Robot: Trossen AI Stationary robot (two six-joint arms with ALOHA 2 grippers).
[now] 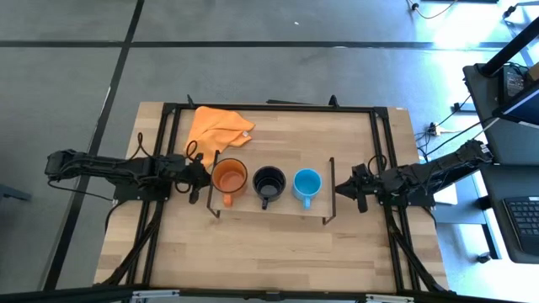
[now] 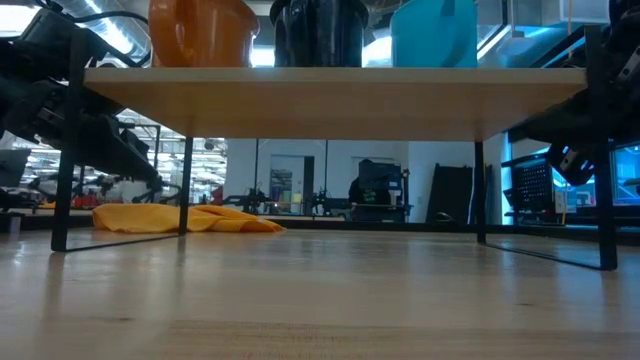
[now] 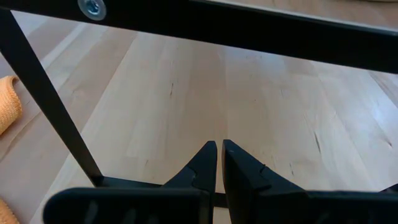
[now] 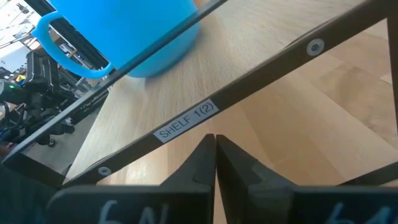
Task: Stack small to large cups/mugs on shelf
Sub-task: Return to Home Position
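Observation:
Three mugs stand upright in a row on the shelf [image 1: 278, 210]: the orange mug [image 1: 229, 177] at its left end, the black mug [image 1: 269, 181] in the middle, the light blue mug [image 1: 306, 183] at its right end. The mugs' bases rest on the shelf board, as the low view [image 2: 330, 100] shows. My left gripper [image 1: 199, 178] is shut and empty just outside the shelf's left frame, low by the table [image 3: 219, 149]. My right gripper [image 1: 338, 188] is shut and empty just outside the shelf's right frame [image 4: 214, 140], with the blue mug [image 4: 124, 31] beyond it.
An orange cloth [image 1: 217, 128] lies crumpled on the tabletop behind the shelf's left end. The shelf's thin black frame legs [image 2: 187, 185] stand on the table at both short ends. Bare tabletop [image 1: 269, 252] lies in front of the shelf.

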